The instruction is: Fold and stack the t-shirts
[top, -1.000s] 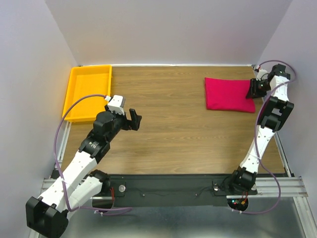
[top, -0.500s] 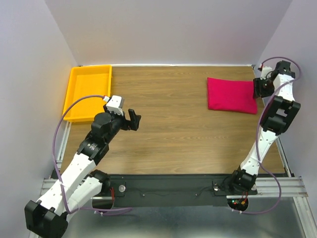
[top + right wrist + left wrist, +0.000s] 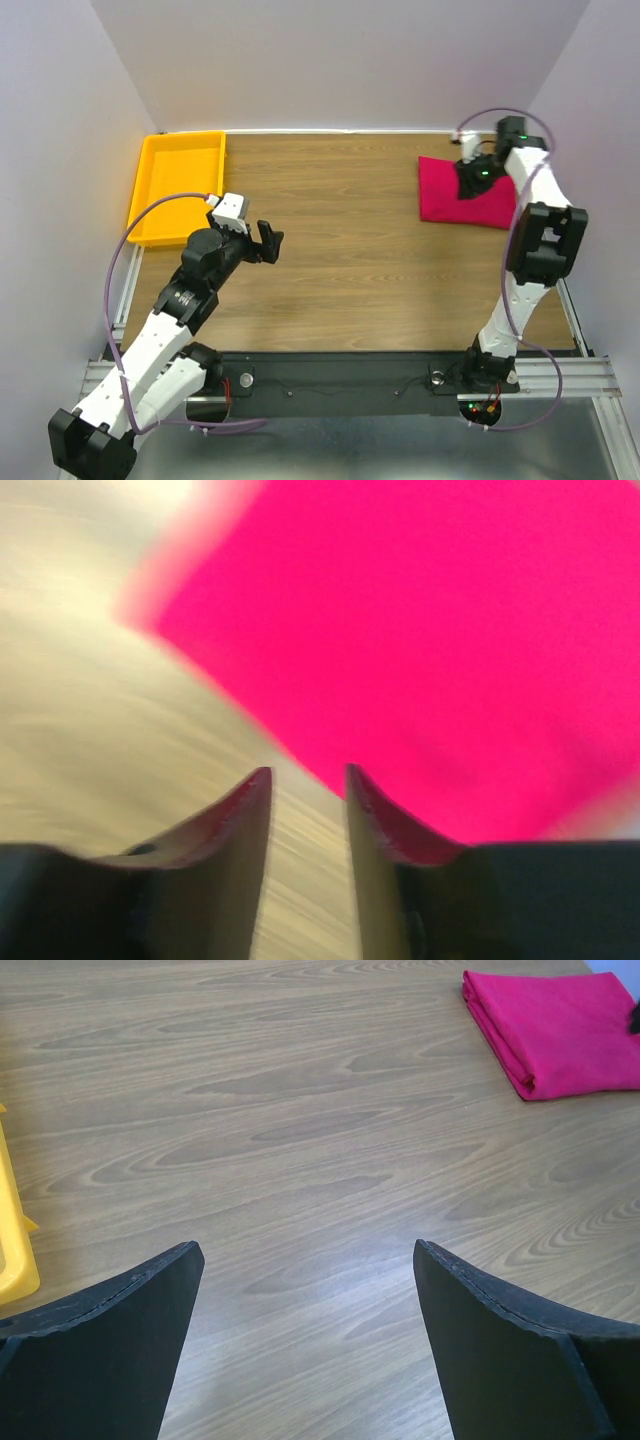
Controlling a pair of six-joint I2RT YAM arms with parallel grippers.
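Note:
The crimson t-shirt [image 3: 440, 197] lies folded into a flat rectangle at the back right of the wooden table. It also shows at the top right of the left wrist view [image 3: 565, 1025] and fills the upper right of the blurred right wrist view [image 3: 450, 630]. My right gripper [image 3: 466, 183] hovers over the shirt's middle. Its jaws [image 3: 308, 775] stand a little apart with only table grain between them, at the shirt's near edge. My left gripper [image 3: 270, 240] is wide open and empty [image 3: 308, 1260] over bare table left of centre, far from the shirt.
An empty yellow tray [image 3: 180, 190] stands at the back left corner; its edge shows in the left wrist view [image 3: 12, 1230]. White walls close the table at the back and both sides. A purple cable loops above the right wrist.
My right gripper has swung from the shirt's right edge up and left to over the shirt. The shirt has shifted slightly to the right. The left arm has barely moved.

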